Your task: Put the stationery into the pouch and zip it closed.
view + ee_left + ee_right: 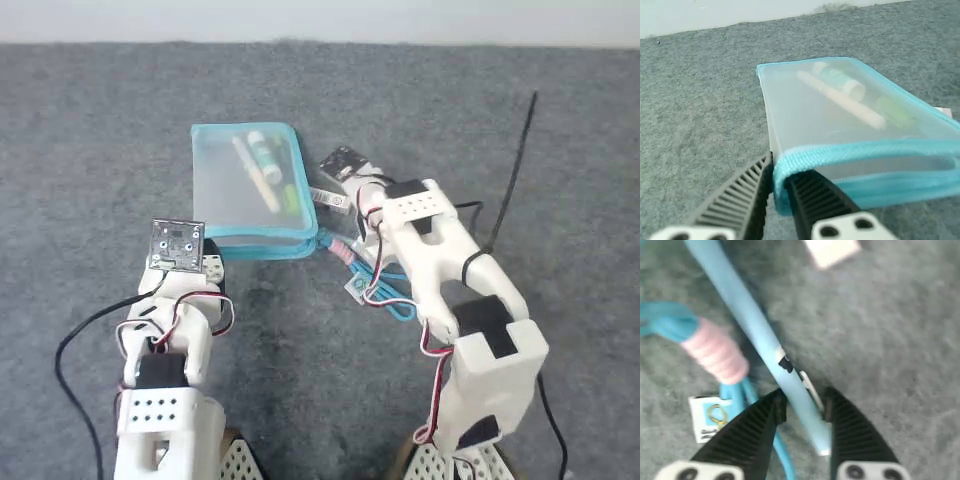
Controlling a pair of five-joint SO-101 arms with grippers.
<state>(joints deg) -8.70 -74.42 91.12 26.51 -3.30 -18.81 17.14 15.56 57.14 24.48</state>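
Note:
The translucent pouch (240,185) with teal zip trim has its near edge raised off the grey mat. Through its wall I see a cream pencil (842,99), a glue stick (840,80) and a green marker (894,111). My left gripper (781,186) is shut on the pouch's near corner, on the teal zip edge (860,150). My right gripper (805,402) sits beside the pouch's other near corner, with its fingers closing on both sides of a light blue pen (747,322) lying on the mat. A pink coil (716,355) on a teal cord (392,298) lies next to that pen.
A small white block (328,198) rests by the pouch's right side, close to the right arm (440,255). A paper tag (710,418) hangs on the cord. A black cable (515,170) runs across the mat at the right. Bare mat stretches left of and behind the pouch.

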